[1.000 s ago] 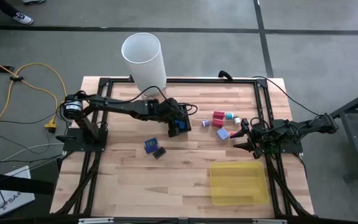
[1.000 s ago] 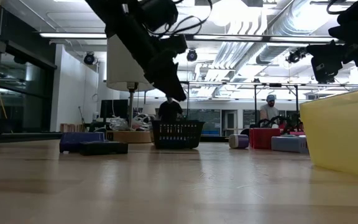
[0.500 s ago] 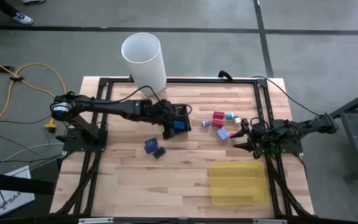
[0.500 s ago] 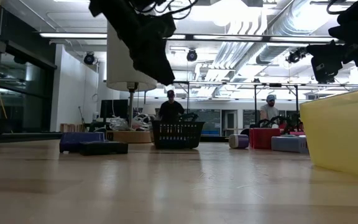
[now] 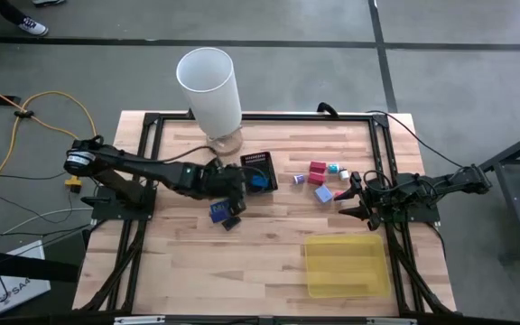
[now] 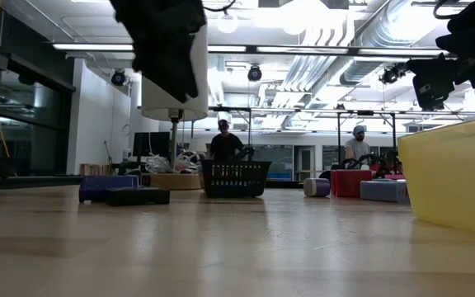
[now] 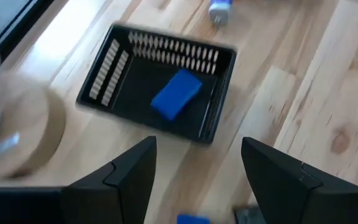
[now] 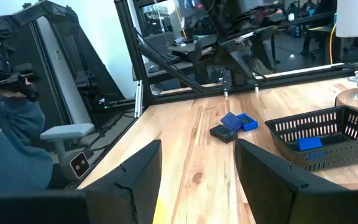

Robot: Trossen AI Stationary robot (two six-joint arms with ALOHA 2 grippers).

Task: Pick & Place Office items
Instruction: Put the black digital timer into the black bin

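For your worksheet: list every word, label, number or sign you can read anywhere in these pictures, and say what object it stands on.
None can be read with certainty.
White board on the floor left of the table: dark characters, too small to read.
Blue block on the table: pale marking, too blurred to read.
Mesh basket, blue piece inside it, yellow tray: no text visible.

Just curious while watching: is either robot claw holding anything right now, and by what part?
Nothing. The left gripper and right gripper are both open and empty.

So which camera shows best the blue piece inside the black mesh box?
The left wrist view: the flat blue block lies unobstructed in the black mesh box. The high view shows it small, the right wrist view through the mesh, the low view not at all.
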